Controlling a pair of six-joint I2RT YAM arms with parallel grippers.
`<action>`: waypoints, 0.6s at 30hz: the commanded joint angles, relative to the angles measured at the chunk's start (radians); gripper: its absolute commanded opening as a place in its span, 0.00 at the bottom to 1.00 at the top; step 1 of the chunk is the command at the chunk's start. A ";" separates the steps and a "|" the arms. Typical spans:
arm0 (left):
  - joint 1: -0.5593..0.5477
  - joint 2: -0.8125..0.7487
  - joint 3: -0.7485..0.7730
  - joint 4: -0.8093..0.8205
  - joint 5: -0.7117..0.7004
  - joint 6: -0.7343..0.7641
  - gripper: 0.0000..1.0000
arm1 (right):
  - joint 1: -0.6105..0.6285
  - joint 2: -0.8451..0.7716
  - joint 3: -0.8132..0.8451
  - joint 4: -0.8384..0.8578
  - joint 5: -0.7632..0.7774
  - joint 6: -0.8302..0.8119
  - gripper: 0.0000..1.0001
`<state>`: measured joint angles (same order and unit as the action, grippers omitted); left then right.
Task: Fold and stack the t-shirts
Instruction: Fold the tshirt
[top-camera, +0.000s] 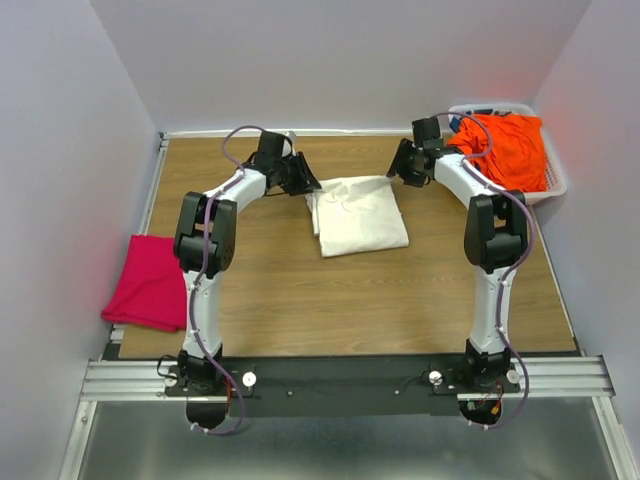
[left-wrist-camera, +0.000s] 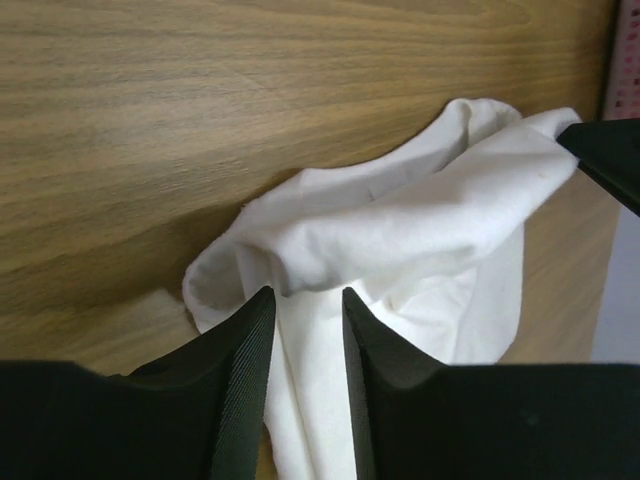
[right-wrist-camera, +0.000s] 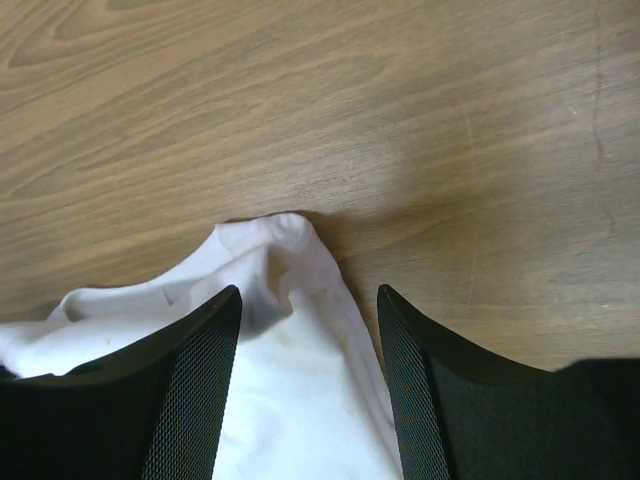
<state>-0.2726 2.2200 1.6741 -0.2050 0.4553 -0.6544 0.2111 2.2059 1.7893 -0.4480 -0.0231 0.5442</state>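
Left pincer (left-wrist-camera: 305, 293) hovers at the far-left corner of the cream-white t-shirt (top-camera: 360, 215). Its jaws are a narrow way apart, with a raised fold of cloth lying in the gap. The cloth looks loose rather than squeezed, which would fit a corner being set down, though I cannot be sure. Well to its left, the magenta t-shirt (top-camera: 150, 282) lies as a flat bundle over the left edge of the table (top-camera: 300, 300), probably parked there out of the working area. The cream-white t-shirt sits mid-table as a rough rectangle between the 2 arms, so each arm can reach 1 far corner. Right pincer (right-wrist-camera: 308, 292) stands over the far-right corner with its jaws spread wide; the cloth is beneath and between them but not gripped. Farthest right, the orange t-shirt (top-camera: 505, 150) is heaped in the basket (top-camera: 555, 185), apparently awaiting its turn.
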 joint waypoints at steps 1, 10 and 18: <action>0.015 -0.123 -0.060 0.078 0.017 -0.008 0.43 | -0.004 -0.075 -0.011 0.028 0.011 -0.033 0.64; -0.002 -0.378 -0.394 0.158 -0.131 -0.100 0.53 | -0.003 -0.294 -0.336 0.152 0.055 -0.012 0.71; -0.062 -0.375 -0.539 0.243 -0.118 -0.119 0.48 | 0.024 -0.367 -0.461 0.246 0.029 -0.062 0.75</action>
<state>-0.2989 1.8202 1.1591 -0.0235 0.3485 -0.7605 0.2218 1.8416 1.3365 -0.2710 -0.0036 0.5224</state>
